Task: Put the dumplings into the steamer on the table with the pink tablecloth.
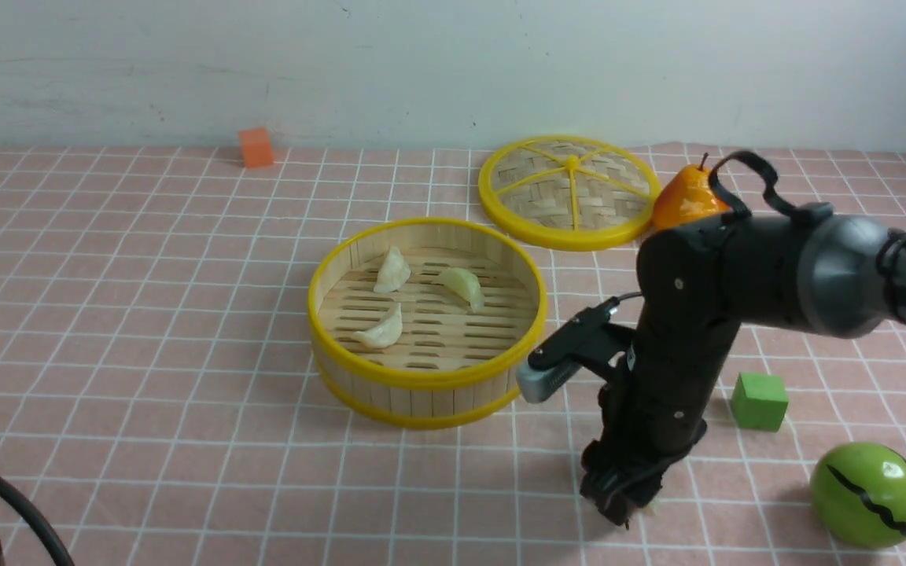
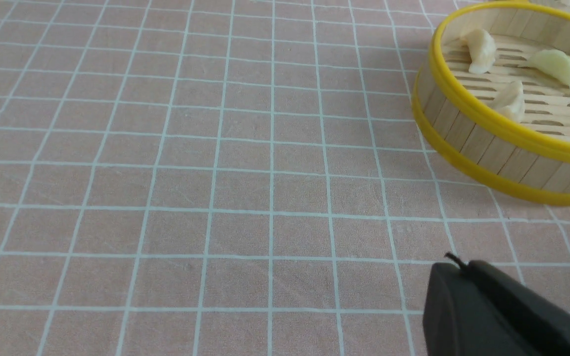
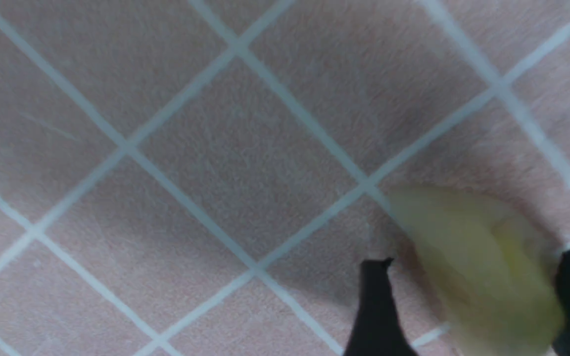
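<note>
**One dumpling on the cloth between the right fingers, three in the steamer**

Nearest the robot, on its right side, the right gripper (image 1: pixel 616 509) points straight down and reaches the pink tablecloth (image 1: pixel 146 354) that covers the table (image 1: pixel 68 236). In the right wrist view its two black fingers (image 3: pixel 376 306) stand apart with the fourth dumpling (image 3: pixel 478 257) between them. That dumpling is yellowish-green, blurred, and lies on the cloth. One finger meets its edge, while a dark strip shows between the other finger and the dumpling, so the fingers straddle it without clamping.

The left gripper (image 2: pixel 455 271) appears only in the left wrist view. Its fingers are pressed together, grasp nothing, and hang over bare cloth, well apart from the steamer. In the front view only a black cable (image 1: pixel 20 503) and dark bits of that arm show, at the near left corner.

Near the right edge lies a green ball (image 1: pixel 866 495) with a dark wavy line. A little farther back, just to the right of the right gripper, sits a green cube (image 1: pixel 760 401).

At mid-table stands the steamer (image 1: pixel 421 383), left of the right arm. Three dumplings (image 1: pixel 381 330) lie apart from each other on its slatted floor.

Behind it the flat woven lid (image 1: pixel 571 192) lies on the cloth, with an orange fruit (image 1: pixel 685 203) just beside its right edge. Farthest back, near the wall (image 1: pixel 453 63), is an orange cube (image 1: pixel 256 147).
</note>
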You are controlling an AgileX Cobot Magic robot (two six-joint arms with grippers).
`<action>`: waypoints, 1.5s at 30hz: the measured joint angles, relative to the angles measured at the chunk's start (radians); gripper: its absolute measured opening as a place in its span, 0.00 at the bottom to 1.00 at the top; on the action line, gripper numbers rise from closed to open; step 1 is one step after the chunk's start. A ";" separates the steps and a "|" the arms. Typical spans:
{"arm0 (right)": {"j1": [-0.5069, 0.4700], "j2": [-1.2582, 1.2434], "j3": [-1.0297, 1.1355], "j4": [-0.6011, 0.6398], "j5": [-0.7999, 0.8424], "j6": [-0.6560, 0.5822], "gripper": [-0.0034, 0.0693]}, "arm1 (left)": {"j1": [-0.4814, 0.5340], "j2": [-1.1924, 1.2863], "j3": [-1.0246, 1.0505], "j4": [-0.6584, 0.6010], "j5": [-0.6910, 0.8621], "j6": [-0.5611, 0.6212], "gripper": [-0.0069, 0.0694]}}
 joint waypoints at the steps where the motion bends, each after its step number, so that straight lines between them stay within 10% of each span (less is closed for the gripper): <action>1: 0.000 0.000 0.000 -0.003 -0.001 0.000 0.56 | 0.000 0.000 0.000 0.001 0.000 0.000 0.10; 4: -0.001 0.003 -0.013 -0.017 0.006 0.000 0.36 | 0.000 0.000 0.000 0.007 0.000 0.000 0.10; 12: 0.035 -0.009 -0.315 0.011 0.147 -0.024 0.37 | 0.000 0.000 0.001 0.008 -0.005 0.000 0.10; 25: 0.058 0.243 -0.580 0.040 -0.105 -0.117 0.37 | 0.000 0.000 0.001 0.010 -0.012 0.000 0.11; 37: 0.058 0.163 -0.661 -0.006 0.064 0.024 0.82 | 0.000 0.000 0.001 0.011 -0.003 0.000 0.13; 43: 0.058 -0.087 -0.709 -0.043 0.143 0.140 0.63 | 0.000 0.000 0.001 0.011 -0.003 0.000 0.13; 45: 0.058 -0.225 -0.713 -0.047 0.152 0.172 0.43 | 0.000 0.000 0.001 0.011 -0.002 0.000 0.13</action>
